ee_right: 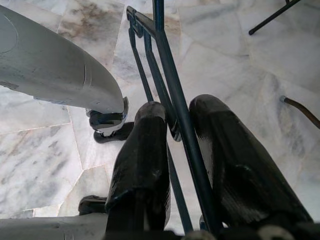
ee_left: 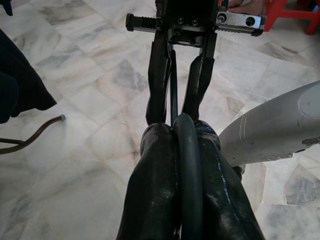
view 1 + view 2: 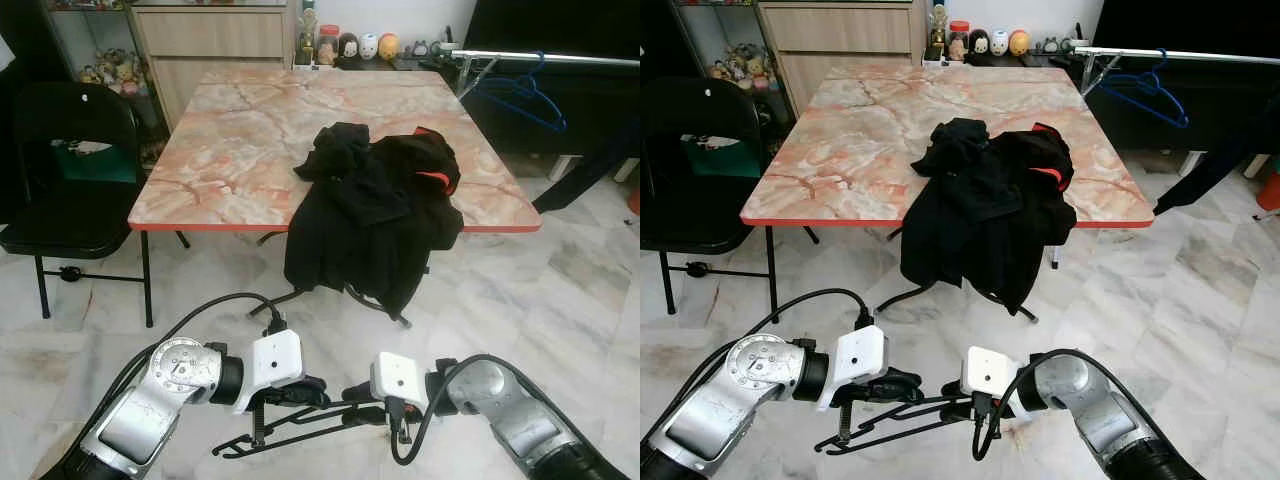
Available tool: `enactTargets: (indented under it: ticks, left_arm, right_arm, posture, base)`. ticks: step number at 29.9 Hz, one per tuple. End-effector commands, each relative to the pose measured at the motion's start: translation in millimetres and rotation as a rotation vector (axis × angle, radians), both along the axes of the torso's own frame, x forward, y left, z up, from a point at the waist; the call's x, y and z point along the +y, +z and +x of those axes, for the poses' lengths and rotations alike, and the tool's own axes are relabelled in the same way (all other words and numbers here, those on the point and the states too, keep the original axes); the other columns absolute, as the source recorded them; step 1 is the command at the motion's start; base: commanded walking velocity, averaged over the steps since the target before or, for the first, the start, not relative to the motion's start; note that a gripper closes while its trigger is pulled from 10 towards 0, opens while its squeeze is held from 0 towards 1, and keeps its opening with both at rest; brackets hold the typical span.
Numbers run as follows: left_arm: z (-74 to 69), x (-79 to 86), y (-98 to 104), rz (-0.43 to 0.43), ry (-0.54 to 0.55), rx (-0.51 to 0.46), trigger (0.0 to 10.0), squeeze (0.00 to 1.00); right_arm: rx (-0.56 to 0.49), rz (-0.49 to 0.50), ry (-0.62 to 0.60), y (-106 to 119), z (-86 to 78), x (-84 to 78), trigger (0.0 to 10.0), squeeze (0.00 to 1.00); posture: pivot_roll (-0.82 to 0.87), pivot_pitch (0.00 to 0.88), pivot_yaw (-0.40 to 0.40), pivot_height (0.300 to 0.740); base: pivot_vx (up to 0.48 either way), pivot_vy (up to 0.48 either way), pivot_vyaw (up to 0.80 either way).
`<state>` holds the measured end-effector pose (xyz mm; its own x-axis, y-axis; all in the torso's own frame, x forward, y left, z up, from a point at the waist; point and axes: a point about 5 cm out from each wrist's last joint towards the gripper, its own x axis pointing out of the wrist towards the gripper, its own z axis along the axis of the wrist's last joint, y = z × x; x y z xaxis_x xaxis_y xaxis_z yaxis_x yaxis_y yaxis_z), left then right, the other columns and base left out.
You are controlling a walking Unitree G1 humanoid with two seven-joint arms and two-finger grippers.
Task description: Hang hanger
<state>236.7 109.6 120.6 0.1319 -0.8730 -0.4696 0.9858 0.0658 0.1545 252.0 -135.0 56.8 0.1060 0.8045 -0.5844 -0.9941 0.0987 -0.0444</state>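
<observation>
A dark hanger (image 3: 300, 428) hangs above table height in front of me, held by my left gripper. My left gripper (image 3: 318, 395) is shut on one end of it; in the left wrist view its fingers (image 2: 155, 175) squeeze the hanger's thick bar (image 2: 186, 165). My right gripper (image 3: 352, 392) faces it from the other side, and its fingers (image 1: 140, 150) are open around the thin bars (image 1: 172, 85). A metal clothes rail (image 3: 560, 58) stands at the far right with a blue hanger (image 3: 520, 92) on it.
A marble-topped table (image 3: 230, 150) stands ahead with a black garment (image 3: 375, 200) draped over its front edge. A black folding chair (image 3: 70, 170) is at the left, and a cabinet (image 3: 210, 40) stands behind the table. Pale marble floor lies all around.
</observation>
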Motion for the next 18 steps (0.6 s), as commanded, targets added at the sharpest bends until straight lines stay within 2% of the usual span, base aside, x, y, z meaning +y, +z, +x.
enactTargets:
  ticks: [1, 16, 17, 18]
  left_arm:
    - [1.7, -3.0, 6.8, -0.013, -0.011, -0.036, 10.0, 0.00]
    - [1.0, -4.6, 8.2, -0.040, -0.011, -0.016, 10.0, 0.00]
    - [1.0, -4.5, 8.3, -0.043, -0.010, -0.013, 10.0, 0.49]
    - [0.8, -4.4, 8.3, -0.046, -0.009, -0.007, 10.0, 0.49]
  right_arm:
    - [0.015, 0.001, 0.004, -0.8, -1.5, -1.7, 0.0, 0.00]
    - [0.021, 0.012, -0.004, -1.7, -1.6, -0.9, 0.0, 0.00]
    - [0.021, 0.011, -0.004, -1.9, -1.7, -0.9, 0.0, 0.00]
    - [0.021, 0.011, -0.004, -1.9, -1.7, -0.9, 0.0, 0.00]
  posture:
    - [0.04, 0.000, -0.044, 0.740]
    - [0.04, 0.000, -0.042, 0.740]
    - [0.04, 0.000, -0.042, 0.740]
    - [0.04, 0.000, -0.042, 0.740]
  base:
    - [0.000, 0.000, 0.00]
    - [0.000, 0.000, 0.00]
    - [0.000, 0.000, 0.00]
    - [0.000, 0.000, 0.00]
